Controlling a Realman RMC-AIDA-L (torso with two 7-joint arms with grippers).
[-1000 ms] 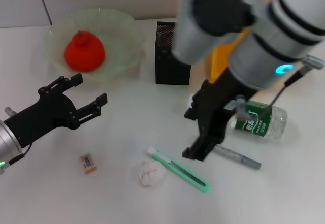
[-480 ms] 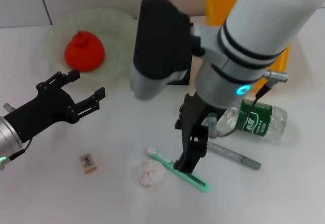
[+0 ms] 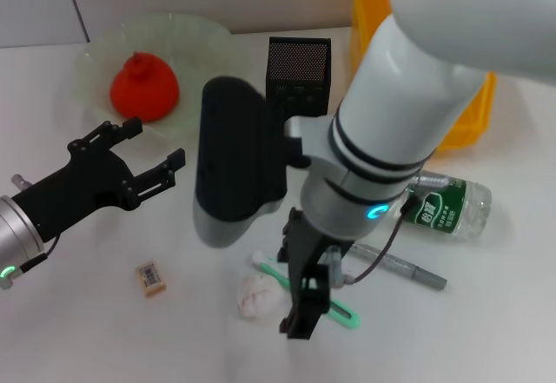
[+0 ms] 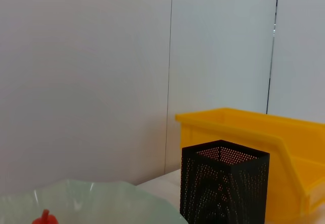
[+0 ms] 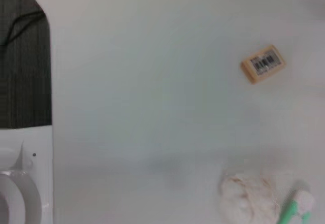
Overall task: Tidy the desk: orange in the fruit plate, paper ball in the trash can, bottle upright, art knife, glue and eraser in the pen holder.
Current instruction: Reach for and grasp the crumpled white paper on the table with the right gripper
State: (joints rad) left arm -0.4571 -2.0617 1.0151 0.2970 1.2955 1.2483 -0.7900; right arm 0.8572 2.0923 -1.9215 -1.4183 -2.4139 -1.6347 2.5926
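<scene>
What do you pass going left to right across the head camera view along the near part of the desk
Eraser → paper ball → right gripper, hovering over the art knife → glue → bottle, lying on its side.

A plain white bench point(image 3: 486, 331) fills the lower part of the head view, its top smooth, matte and evenly lit, with only soft shadows on it. Behind the bench stands a pale grey-white wall point(image 4: 86, 71) made of flat panels, split by thin dark vertical seams point(image 4: 170, 56); one seam also shows at the upper left of the head view. The light is even and diffuse, with no hard glare on wall or bench
</scene>
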